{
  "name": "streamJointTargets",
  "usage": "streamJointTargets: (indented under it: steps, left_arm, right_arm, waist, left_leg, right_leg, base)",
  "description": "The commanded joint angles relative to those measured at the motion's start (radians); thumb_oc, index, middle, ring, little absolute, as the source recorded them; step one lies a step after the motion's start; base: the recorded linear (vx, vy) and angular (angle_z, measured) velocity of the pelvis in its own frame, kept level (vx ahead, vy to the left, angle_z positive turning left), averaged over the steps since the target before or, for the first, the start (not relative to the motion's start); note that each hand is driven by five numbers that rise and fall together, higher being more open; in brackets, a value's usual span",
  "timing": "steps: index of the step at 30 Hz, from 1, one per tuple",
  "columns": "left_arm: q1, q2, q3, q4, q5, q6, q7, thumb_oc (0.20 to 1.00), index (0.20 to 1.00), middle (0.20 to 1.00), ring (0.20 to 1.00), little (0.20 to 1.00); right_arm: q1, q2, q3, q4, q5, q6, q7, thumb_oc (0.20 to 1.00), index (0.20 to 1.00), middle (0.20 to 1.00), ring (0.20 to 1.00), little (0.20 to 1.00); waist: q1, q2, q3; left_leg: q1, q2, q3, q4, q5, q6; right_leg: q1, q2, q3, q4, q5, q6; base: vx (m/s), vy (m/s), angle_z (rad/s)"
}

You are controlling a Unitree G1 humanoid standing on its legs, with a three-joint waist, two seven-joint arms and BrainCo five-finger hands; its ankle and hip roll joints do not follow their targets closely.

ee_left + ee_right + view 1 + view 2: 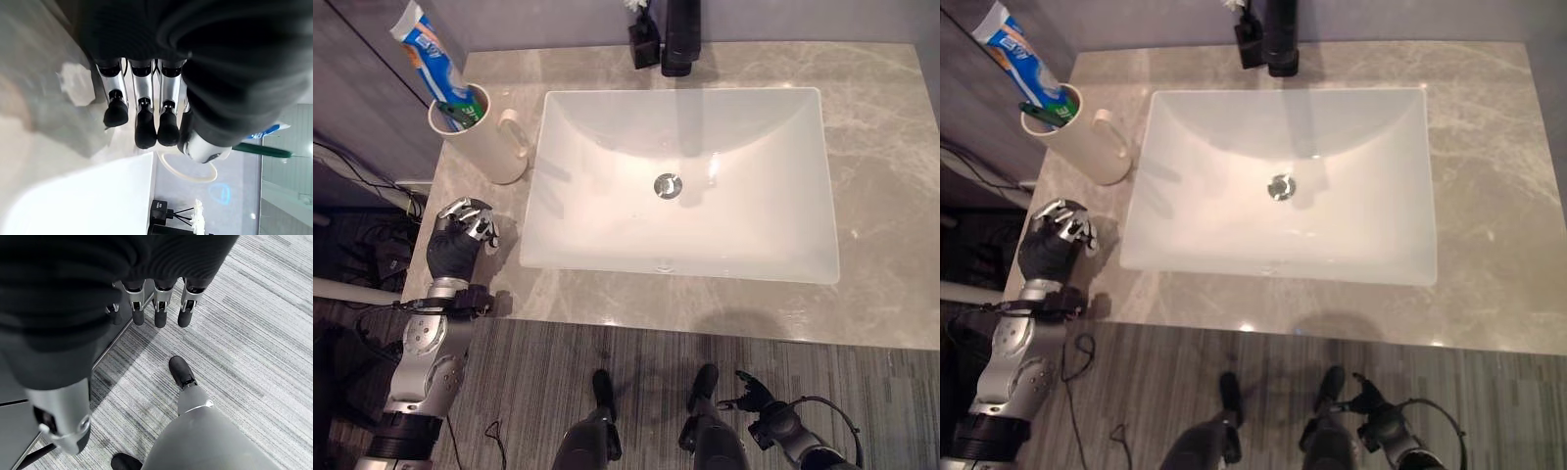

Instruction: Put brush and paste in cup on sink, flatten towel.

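Paste (423, 44) + brush (460, 106) upright in cup (489, 142), just ahead of L hand (460, 240), fingers relaxed, empty. R hand (766, 411) low, spread. Towel unseen.

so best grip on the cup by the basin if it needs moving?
Probably the cup body, below the rim, coming from the near side where the left hand hovers. The handle sits on the side facing the sink, which stands close, so an approach from there looks cramped. Toothpaste and brush lean out the top, so a top-down grasp is blocked.
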Motion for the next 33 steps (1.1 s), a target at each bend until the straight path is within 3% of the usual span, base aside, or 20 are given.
streamJointTargets:
  steps: [1, 14, 18, 22, 26, 33]
  left_arm:
    - [-0.107, 0.036, -0.001, 0.048, 0.049, -0.056, 0.06, 0.2, 0.2, 0.2, 0.2, 0.2]
    - [-0.284, 0.143, 0.022, 0.186, 0.047, -0.087, 0.147, 0.2, 0.2, 0.2, 0.2, 0.2]
    - [-0.407, 0.22, -0.018, 0.306, 0.039, -0.093, 0.172, 0.2, 0.2, 0.2, 0.2, 0.2]
    - [-0.503, 0.231, -0.072, 0.384, 0.023, -0.1, 0.186, 0.2, 0.2, 0.2, 0.2, 0.2]
    - [-0.481, 0.219, -0.071, 0.353, 0.023, -0.106, 0.182, 0.2, 0.2, 0.2, 0.2, 0.2]
    - [-0.298, 0.225, 0.012, 0.258, 0.034, -0.1, 0.133, 0.2, 0.2, 0.2, 0.2, 0.2]
  right_arm:
    - [-0.011, -0.012, 0.0, -0.018, -0.002, -0.011, -0.022, 1.0, 1.0, 1.0, 1.0, 1.0]
    - [-0.005, -0.017, -0.006, -0.026, 0.032, -0.012, -0.029, 1.0, 1.0, 1.0, 1.0, 1.0]
    - [-0.027, -0.009, 0.009, -0.02, 0.062, -0.017, -0.032, 1.0, 1.0, 1.0, 1.0, 1.0]
    - [-0.037, -0.007, 0.035, -0.03, 0.07, -0.02, -0.032, 1.0, 1.0, 1.0, 1.0, 1.0]
    - [-0.04, -0.002, 0.025, -0.02, 0.082, -0.021, -0.044, 1.0, 1.0, 1.0, 1.0, 1.0]
    - [-0.024, -0.007, -0.002, 0.002, 0.075, -0.021, -0.04, 1.0, 1.0, 1.0, 1.0, 1.0]
  waist:
    - [-0.017, -0.021, 0.012]
    - [-0.038, -0.042, 0.012]
    - [-0.048, -0.048, 0.009]
    - [-0.055, -0.056, 0.009]
    - [-0.052, -0.061, 0.013]
    - [-0.036, -0.06, 0.009]
  left_leg:
    - [-0.062, 0.01, -0.068, 0.0, 0.062, -0.007]
    - [-0.096, 0.014, -0.064, 0.0, 0.064, -0.014]
    - [-0.114, 0.016, -0.067, 0.0, 0.066, -0.019]
    - [-0.125, 0.023, -0.076, 0.0, 0.071, -0.024]
    - [-0.125, 0.024, -0.084, 0.0, 0.071, -0.024]
    - [-0.116, 0.023, -0.08, 0.0, 0.067, -0.023]
  right_leg:
    - [0.063, -0.072, 0.04, 0.013, 0.002, 0.112]
    - [0.033, -0.071, 0.051, 0.0, 0.017, 0.121]
    - [0.017, -0.069, 0.053, -0.002, 0.027, 0.128]
    - [0.014, -0.065, 0.047, -0.002, 0.027, 0.129]
    - [0.021, -0.065, 0.039, -0.001, 0.025, 0.127]
    - [0.024, -0.066, 0.041, -0.002, 0.022, 0.126]
  base:
    - [0.0, 0.0, 0.0]
    - [0.02, -0.011, -0.02]
    - [0.0, 0.0, 0.0]
    - [0.0, 0.0, 0.0]
    - [0.0, -0.005, 0.01]
    - [0.0, 0.0, 0.0]
